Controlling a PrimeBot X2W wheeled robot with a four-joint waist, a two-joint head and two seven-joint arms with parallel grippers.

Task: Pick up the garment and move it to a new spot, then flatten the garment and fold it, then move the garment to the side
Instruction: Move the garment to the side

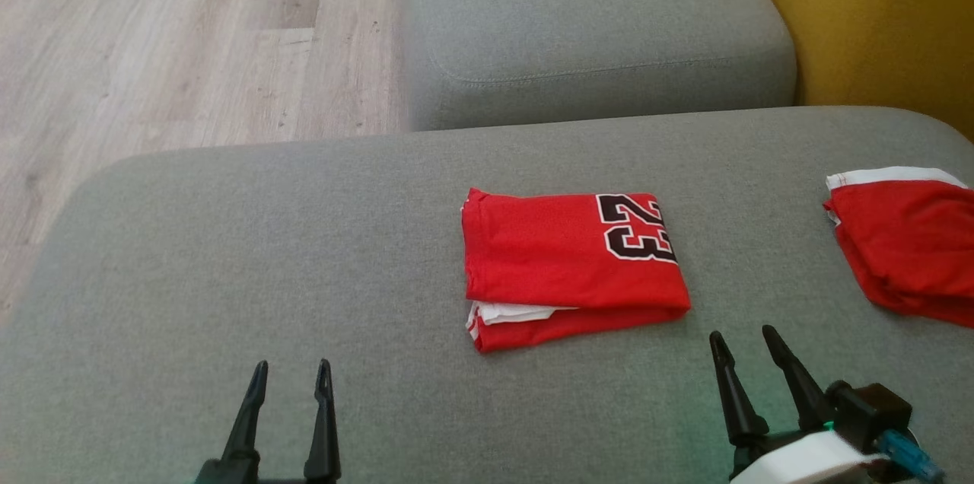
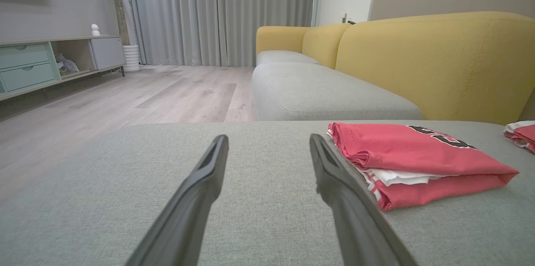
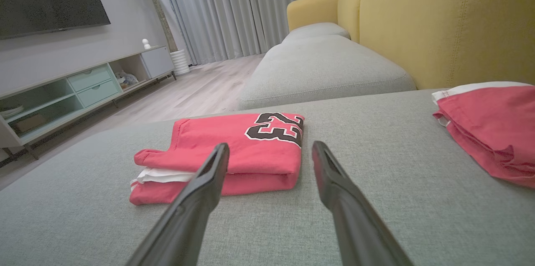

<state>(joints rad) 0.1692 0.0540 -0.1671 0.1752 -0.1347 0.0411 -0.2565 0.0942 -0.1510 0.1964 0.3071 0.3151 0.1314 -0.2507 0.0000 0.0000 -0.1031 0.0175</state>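
The garment (image 1: pixel 567 259) is a red jersey with a black number, folded into a neat rectangle in the middle of the grey sofa cushion (image 1: pixel 266 256). It also lies right of my left fingers in the left wrist view (image 2: pixel 413 157) and just beyond my right fingers in the right wrist view (image 3: pixel 234 149). My left gripper (image 1: pixel 293 376) stands open near the front edge, well left of the garment. My right gripper (image 1: pixel 742 343) is open too, just in front of the garment's right corner, touching nothing.
A second red garment with white trim (image 1: pixel 905 240) lies at the cushion's right edge. Another grey seat cushion (image 1: pixel 586 27) sits beyond, with a yellow backrest (image 1: pixel 875 12) on the right. Wooden floor (image 1: pixel 167 42) lies to the left; a TV console (image 3: pixel 83 86) stands far off.
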